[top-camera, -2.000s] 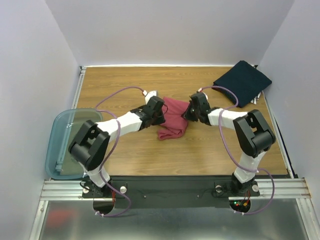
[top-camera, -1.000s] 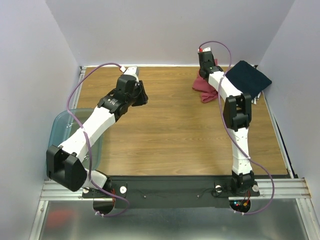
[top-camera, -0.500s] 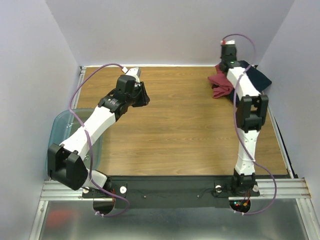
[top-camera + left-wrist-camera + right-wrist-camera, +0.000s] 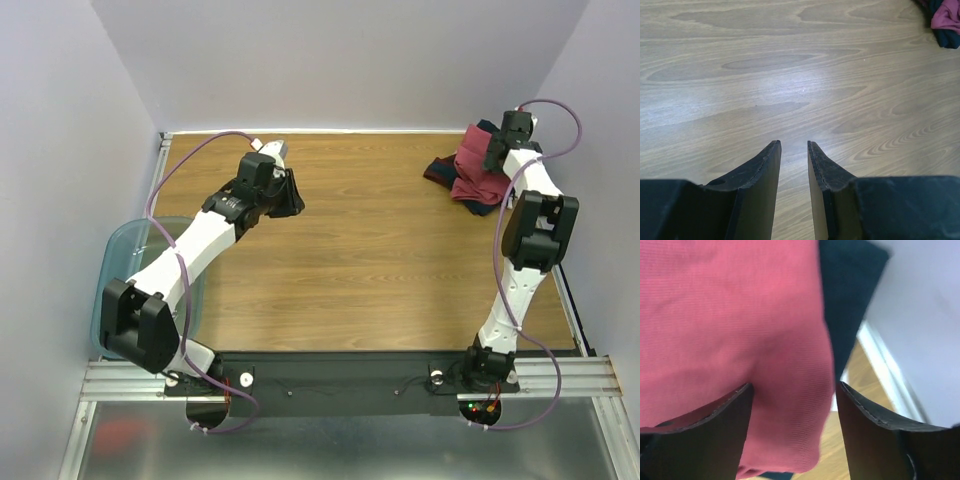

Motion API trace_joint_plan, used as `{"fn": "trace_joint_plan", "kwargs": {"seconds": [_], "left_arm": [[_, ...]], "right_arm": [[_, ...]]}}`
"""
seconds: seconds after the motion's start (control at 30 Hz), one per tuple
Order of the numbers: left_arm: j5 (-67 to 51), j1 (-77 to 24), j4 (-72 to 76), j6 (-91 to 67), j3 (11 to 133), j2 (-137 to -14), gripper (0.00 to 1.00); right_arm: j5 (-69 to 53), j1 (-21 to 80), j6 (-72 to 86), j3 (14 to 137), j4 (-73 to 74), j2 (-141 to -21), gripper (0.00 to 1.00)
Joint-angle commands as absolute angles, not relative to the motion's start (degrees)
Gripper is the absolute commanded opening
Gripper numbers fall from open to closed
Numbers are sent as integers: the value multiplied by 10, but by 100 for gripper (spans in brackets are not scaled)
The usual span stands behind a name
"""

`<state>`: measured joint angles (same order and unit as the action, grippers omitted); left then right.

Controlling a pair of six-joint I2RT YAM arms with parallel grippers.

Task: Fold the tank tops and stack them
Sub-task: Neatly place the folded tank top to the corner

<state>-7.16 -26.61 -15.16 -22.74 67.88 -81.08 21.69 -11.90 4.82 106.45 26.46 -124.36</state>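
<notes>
The dusty red tank top [image 4: 472, 170] lies bunched on the dark navy tank top [image 4: 440, 172] at the table's far right corner. My right gripper [image 4: 497, 150] hangs over this pile. Seen from the right wrist, the right gripper [image 4: 795, 387] has its jaws wide apart; red cloth [image 4: 730, 315] sits loose between them against the left finger, with navy cloth [image 4: 847, 290] behind. My left gripper [image 4: 290, 195] hovers over bare wood at the far left. Its fingers [image 4: 765, 165] stand a little apart with nothing between them, and the pile [image 4: 945, 17] shows at that view's top right corner.
A translucent teal bin [image 4: 120, 260] sits at the table's left edge, beside the left arm. White walls close the table at the back and both sides, and the right wall [image 4: 920, 315] stands close to the right gripper.
The right arm carried the red tank top from mid-table to the far right corner, onto the navy one, and its jaws have opened. The left arm rose and has since barely moved.
</notes>
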Motion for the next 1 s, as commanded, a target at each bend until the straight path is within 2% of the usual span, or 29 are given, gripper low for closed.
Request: {"fn": "trace_joint_plan", "kwargs": {"seconds": [0.0, 0.13, 0.37, 0.6, 0.73, 0.97], "left_arm": [[-84, -265, -132, -221, 671, -800, 39], [-80, -265, -130, -223, 665, -795, 39], [-78, -265, -125, -228, 660, -789, 39], [-61, -264, -127, -231, 666, -778, 39], [-54, -258, -126, -237, 663, -773, 39], [-40, -254, -115, -249, 641, -746, 39]], "right_arm": [[163, -103, 97, 1065, 244, -1224, 80], [135, -103, 117, 1064, 244, -1198, 86], [92, -100, 171, 1028, 244, -1130, 90], [100, -62, 214, 951, 243, -1053, 93], [112, -1, 236, 890, 225, -1009, 95], [73, 167, 298, 700, 132, -893, 100]]}}
